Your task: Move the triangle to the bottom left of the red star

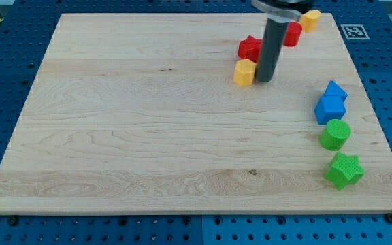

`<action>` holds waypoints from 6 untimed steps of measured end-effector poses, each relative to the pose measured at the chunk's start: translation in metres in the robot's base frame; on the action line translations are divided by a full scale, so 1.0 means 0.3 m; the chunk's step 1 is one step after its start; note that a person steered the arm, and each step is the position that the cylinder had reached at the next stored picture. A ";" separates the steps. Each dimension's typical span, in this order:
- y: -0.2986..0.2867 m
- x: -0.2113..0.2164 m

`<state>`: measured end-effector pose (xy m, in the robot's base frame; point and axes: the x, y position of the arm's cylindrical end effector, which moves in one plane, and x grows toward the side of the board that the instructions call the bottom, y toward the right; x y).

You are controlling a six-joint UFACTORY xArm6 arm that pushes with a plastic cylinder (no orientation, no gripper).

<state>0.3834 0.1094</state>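
Yellow hexagonal block (244, 71) sits touching my tip (264, 81) on its left side, just below the red star (250, 47). My rod has no jaws, so no grip shows.

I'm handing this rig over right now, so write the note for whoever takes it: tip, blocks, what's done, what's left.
My tip is down on the board, right beside the yellow block, on its right.
The red star sits just above the yellow block, nearly touching it.
Done: the yellow block, a hexagon and not the triangle, lies below the star, slightly left.
Left: move the blue triangle so it sits clearly bottom-left of the star.
Another red block is partly hidden behind the rod.
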 end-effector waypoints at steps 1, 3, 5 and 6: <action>-0.073 0.000; 0.294 0.000; 0.534 0.110; 0.493 0.145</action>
<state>0.4268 0.2573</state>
